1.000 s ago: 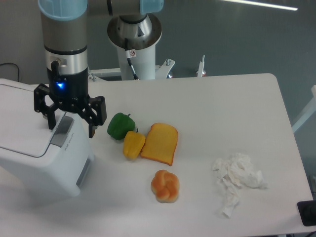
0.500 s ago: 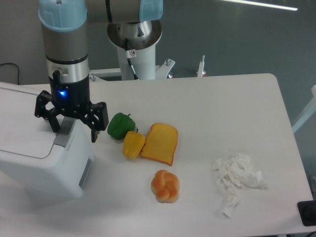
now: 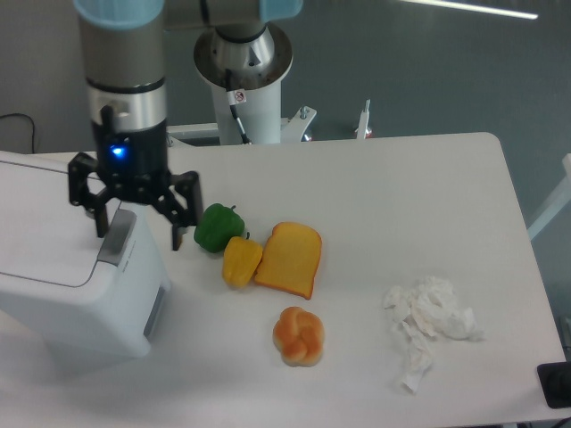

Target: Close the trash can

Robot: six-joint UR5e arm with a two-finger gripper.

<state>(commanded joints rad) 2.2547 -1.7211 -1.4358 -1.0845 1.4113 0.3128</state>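
trash can [image 3: 62,276] cut off at left edge; arm [image 3: 123,53] cropped at top; dark object [image 3: 555,385] clipped at right

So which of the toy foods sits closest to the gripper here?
The green pepper: it lies just right of the open gripper, beside the trash can. The yellow pepper, toast and bun all lie farther right or nearer the camera.

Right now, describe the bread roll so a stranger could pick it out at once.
Start at the big white trash can on the table's left edge and look right to the cluster of toy foods. The roll lies alone nearest the front edge, just below the toast slice. Unlike the flat toast and the smooth green and yellow peppers, it is a round, orange, knotted bun.
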